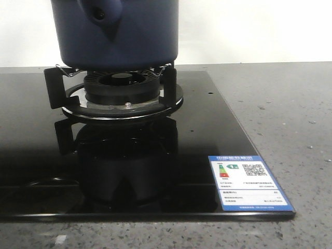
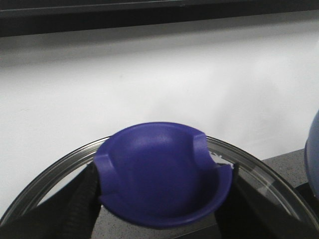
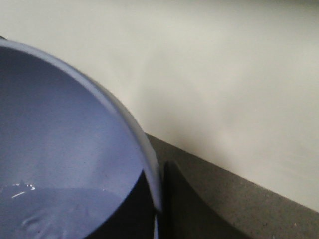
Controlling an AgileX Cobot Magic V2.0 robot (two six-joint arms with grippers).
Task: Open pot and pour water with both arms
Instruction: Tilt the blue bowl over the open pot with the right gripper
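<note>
The left fingers are closed on the blue knob of the glass lid, while the pot sits on the burner; the right fingers' state is unclear.

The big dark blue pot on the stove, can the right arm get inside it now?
Probably yes. The right wrist view looks straight into a light blue container, with water at the bottom. The glass lid with its purple knob is off, held by the left gripper.
</note>
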